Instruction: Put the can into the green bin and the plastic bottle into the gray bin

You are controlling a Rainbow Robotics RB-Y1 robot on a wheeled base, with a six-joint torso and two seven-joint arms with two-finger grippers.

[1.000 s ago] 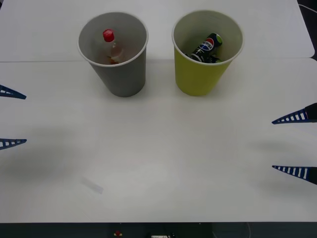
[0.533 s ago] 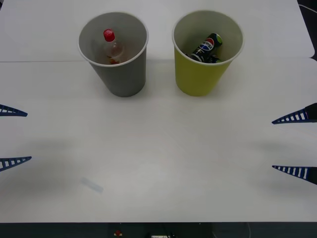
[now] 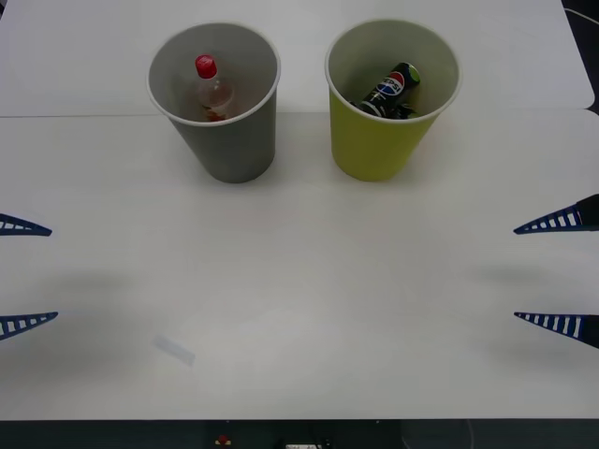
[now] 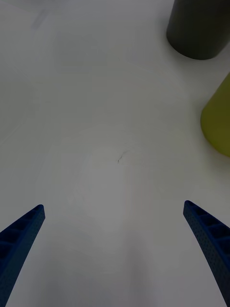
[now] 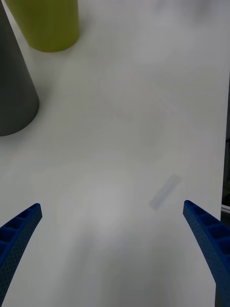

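Note:
The dark can (image 3: pixel 390 91) with its Pepsi logo lies tilted inside the green bin (image 3: pixel 379 150) at the back right. Inside the gray bin (image 3: pixel 234 145) at the back left stands the clear plastic bottle (image 3: pixel 211 91) with its red cap up. My left gripper (image 3: pixel 26 275) is open at the table's left edge, well in front of the gray bin (image 5: pixel 12 91), nothing between its fingers. My right gripper (image 3: pixel 554 271) is open at the right edge, empty, in front of the green bin (image 4: pixel 219 120).
The white table (image 3: pixel 309 281) spreads between the two grippers. A small pale strip of tape (image 3: pixel 174 350) lies flat near the front left; the same tape (image 5: pixel 166 191) appears in the left wrist view. The table's front edge runs along the bottom.
My left gripper has drifted toward the table's front edge, still open. The right gripper, the bins and their contents have not moved.

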